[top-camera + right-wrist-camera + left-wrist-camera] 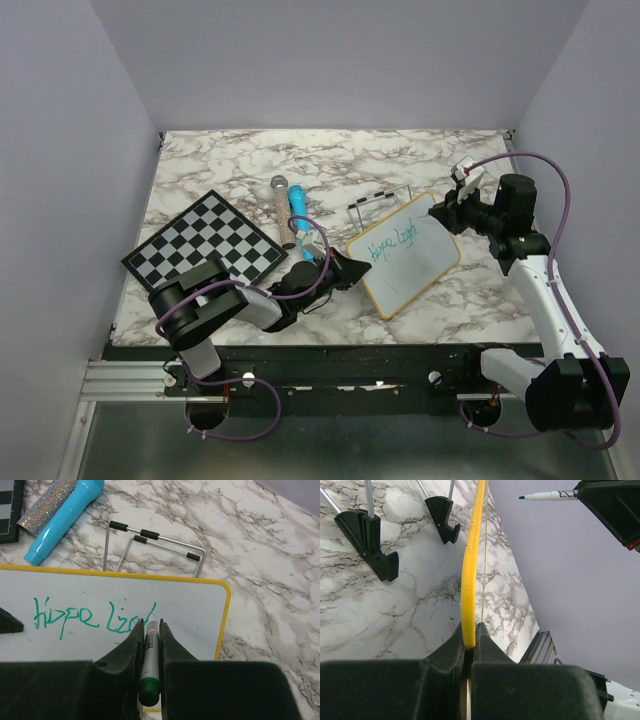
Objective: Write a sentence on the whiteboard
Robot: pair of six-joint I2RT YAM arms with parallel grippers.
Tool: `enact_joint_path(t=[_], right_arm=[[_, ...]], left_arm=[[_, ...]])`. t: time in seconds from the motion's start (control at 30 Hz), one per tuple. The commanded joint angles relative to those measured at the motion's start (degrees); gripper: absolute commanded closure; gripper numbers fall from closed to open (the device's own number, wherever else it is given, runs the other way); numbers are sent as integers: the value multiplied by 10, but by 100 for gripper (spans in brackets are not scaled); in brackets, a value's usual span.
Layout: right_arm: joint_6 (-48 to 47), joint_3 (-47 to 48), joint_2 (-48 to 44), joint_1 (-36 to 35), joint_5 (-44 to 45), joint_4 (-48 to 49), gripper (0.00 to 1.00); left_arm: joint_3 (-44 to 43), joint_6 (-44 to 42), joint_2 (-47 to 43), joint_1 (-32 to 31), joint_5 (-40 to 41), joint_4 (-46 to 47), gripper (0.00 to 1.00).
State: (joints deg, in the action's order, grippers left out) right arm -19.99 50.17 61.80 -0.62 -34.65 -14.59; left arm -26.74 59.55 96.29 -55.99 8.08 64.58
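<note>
Whiteboard [410, 262] twd table's [200, 170] right edge: L gripper [469, 641] clamps its rim, R gripper [150, 629] clamps marker [149, 652]; writing [90, 616] maybe "Hope Lig".

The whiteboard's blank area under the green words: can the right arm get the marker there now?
Probably yes. The right gripper holds the marker over the whiteboard, nothing lies on the blank area, and the left gripper pinches only the yellow frame.

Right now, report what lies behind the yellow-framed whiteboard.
Behind the yellow-framed whiteboard, a grey wire stand with black tips sits on the marble table, a blue cylinder beside it. The board's edge covers the stand's lower part, so whether they touch cannot be seen.
</note>
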Motion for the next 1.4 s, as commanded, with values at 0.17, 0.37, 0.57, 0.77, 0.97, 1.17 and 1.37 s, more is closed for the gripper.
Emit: enact_joint_path(t=[0.17, 0.37, 0.57, 0.77, 0.97, 1.17, 1.37], right_arm=[[-1, -10, 0, 24, -32, 12, 100], [-6, -10, 8, 29, -45, 11, 99], [-16, -3, 24, 30, -59, -4, 100], [-30, 1, 31, 30, -63, -12, 99], [-50, 5, 45, 36, -79, -21, 99], [-65, 15, 74, 37, -94, -25, 99], [-62, 26, 96, 37, -96, -26, 100]], left_arm=[[12, -22, 0, -3, -20, 6, 100], [14, -22, -4, -3, -18, 6, 100], [15, -22, -5, -3, -19, 6, 100], [13, -24, -5, -3, -19, 4, 100], [12, -22, -6, -3, -20, 3, 100], [9, -22, -8, -1, -22, -1, 100], [9, -21, -10, -1, -22, -2, 100]])
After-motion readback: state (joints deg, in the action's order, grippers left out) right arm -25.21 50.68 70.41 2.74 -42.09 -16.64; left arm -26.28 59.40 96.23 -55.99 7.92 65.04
